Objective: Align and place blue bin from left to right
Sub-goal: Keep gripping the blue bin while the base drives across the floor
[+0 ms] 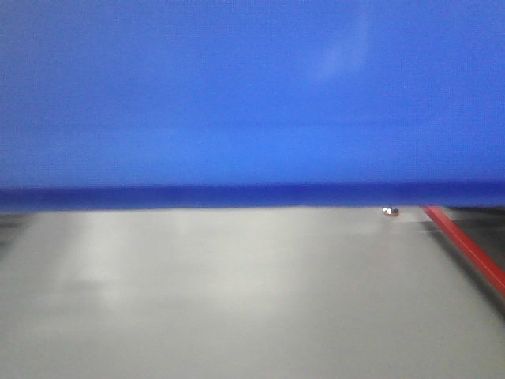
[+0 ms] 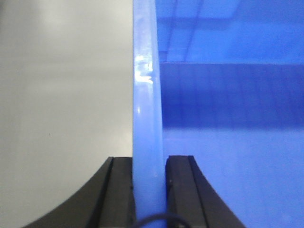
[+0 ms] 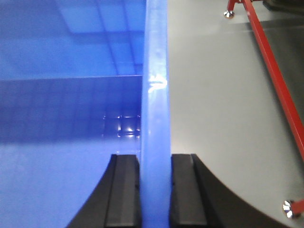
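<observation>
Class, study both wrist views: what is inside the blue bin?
Inside the blue bin only its gridded floor and inner walls show, no contents. Areas under the left claw and right claw are hidden.

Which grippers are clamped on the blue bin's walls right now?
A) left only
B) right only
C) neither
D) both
D: each wrist view shows a wall rim of the blue bin pinched between black jaws, those of the left gripper and the right gripper.

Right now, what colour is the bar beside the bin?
The bar is red; right wrist view shows it best.
</observation>
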Available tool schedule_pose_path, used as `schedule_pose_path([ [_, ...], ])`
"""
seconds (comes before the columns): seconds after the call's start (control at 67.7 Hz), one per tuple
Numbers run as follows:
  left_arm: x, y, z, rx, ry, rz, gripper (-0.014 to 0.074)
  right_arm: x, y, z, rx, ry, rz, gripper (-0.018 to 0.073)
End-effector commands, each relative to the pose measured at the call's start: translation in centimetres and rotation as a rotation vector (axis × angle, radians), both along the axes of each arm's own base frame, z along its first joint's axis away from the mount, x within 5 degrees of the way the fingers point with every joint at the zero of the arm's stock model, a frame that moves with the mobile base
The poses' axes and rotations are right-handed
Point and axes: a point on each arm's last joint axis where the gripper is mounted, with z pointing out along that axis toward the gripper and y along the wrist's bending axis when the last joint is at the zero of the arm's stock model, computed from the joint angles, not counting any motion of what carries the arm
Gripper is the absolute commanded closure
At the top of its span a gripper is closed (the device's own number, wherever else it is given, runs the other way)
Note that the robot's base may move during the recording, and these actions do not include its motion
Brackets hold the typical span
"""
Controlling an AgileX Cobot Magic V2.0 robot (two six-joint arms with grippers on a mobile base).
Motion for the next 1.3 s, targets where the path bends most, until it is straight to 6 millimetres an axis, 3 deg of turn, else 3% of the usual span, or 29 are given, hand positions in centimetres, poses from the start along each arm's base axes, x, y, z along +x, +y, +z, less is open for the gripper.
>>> schedule_pose_path([
  [0.0, 0.05, -1.29, 1.18, -0.092, -0.107, -0.108, 0.0707, -0.02, 0.97, 0.80, 0.074, -0.070, 0.079, 0.0638],
  [1.284, 0.13, -1.26, 1.30, -0.086, -0.124, -0.108, 0.0707, -0.01, 1.01, 0.84, 0.078, -0.073, 0.082, 0.0638],
])
